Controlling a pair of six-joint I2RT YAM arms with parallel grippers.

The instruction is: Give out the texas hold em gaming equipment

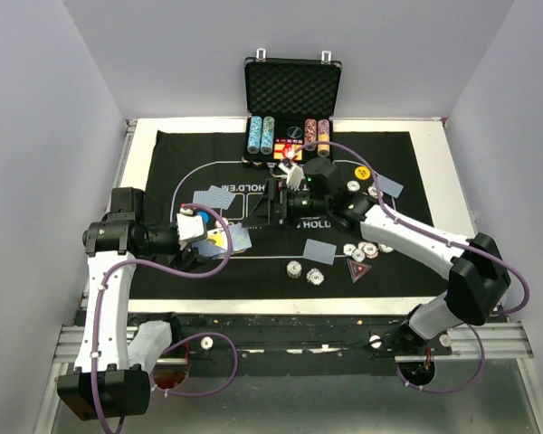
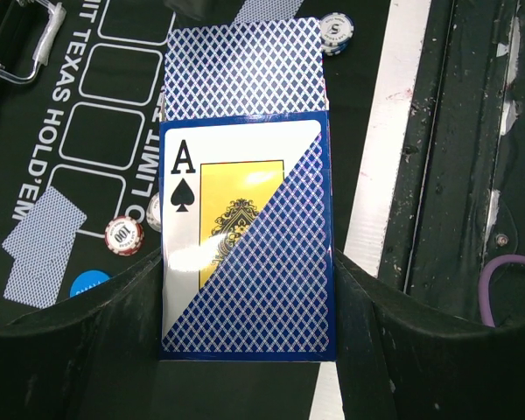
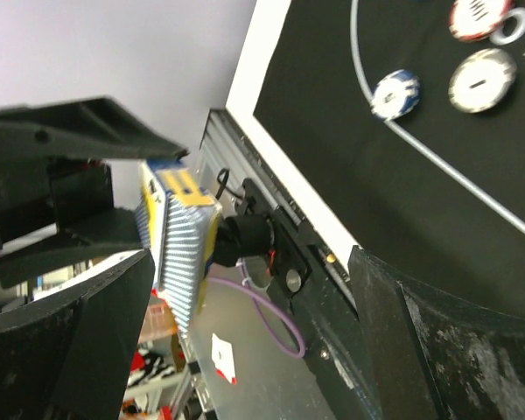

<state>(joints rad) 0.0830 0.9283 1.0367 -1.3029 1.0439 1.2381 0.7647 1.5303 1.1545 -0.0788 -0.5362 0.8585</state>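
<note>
card pack pinched in the left tool, long axis 6 to 12 o'clock
the blue-backed card pack (image 2: 245, 236), ace of spades upright toward 12 o'clock, sits lengthwise in the left tool (image 2: 247, 271), clamped on its long edges over the black mat (image 2: 114, 87); a red chip (image 2: 123, 234) lies at 9 o'clock. right tool (image 3: 249, 262) spread wide, holding nothing.

Blue lattice card pack (image 2: 262, 297) with ace-of-spades face, clamped upright in left gripper (image 2: 247, 262), loose blue-backed cards (image 1: 319, 251) face down on mat (image 1: 163, 271), striped chips (image 1: 294, 268) scattered beside red triangular marker (image 1: 357, 269), yellow button (image 1: 362, 174) farther back
</note>
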